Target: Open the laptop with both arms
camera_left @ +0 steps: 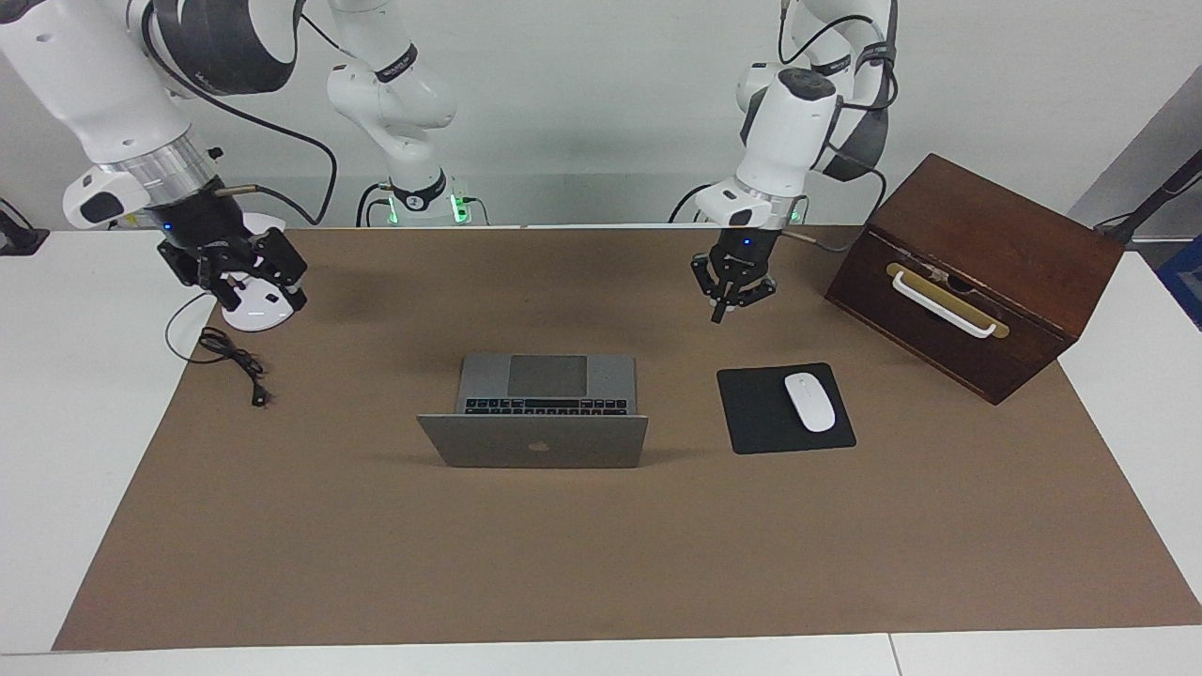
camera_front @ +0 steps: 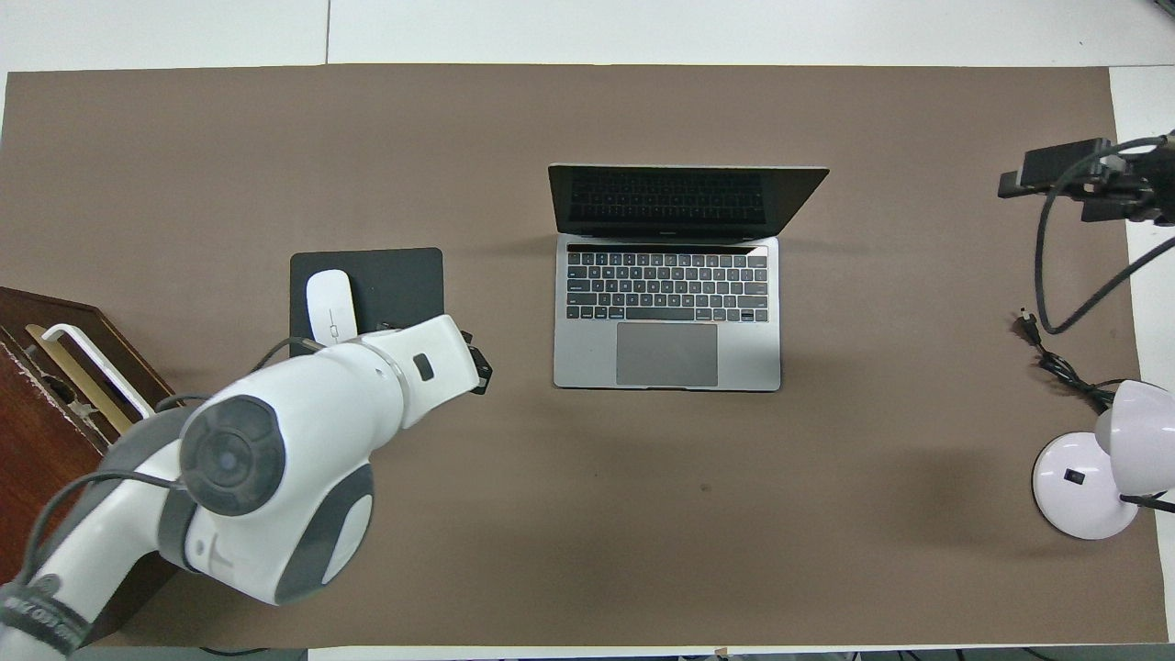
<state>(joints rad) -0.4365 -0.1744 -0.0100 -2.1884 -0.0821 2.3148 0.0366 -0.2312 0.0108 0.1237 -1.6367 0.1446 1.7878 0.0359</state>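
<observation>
The laptop [camera_left: 535, 413] stands open in the middle of the brown mat [camera_left: 601, 563], lid raised steeply, keyboard and trackpad exposed and turned toward the robots. All positions below are taken from the laptop.

Left gripper [camera_left: 725, 300]: hangs in the air, pointing down, over the mat toward the left arm's end of the table, above the ground between the laptop's base and the black mouse pad [camera_left: 784, 408]. It touches nothing and carries nothing. Its fingers appear drawn close together, though the gap is hard to judge from either view. In the overhead view the arm's forearm covers most of it; only the gripper's dark tip [camera_front: 477, 367] shows, beside the laptop's trackpad edge and clear of it.

Right gripper [camera_left: 235, 272]: raised over the mat's corner toward the right arm's end of the table, well apart from the laptop. It is high in the air, clear of a white lamp [camera_left: 255, 305], and touches nothing; its finger state cannot be read.

Other items: a white mouse [camera_left: 809, 402] lies on the mouse pad, beside the laptop toward the left arm's end. A dark wooden box [camera_left: 977, 272] with a white handle stands farther out toward that same end. A black cable [camera_left: 235, 361] lies by the lamp.
</observation>
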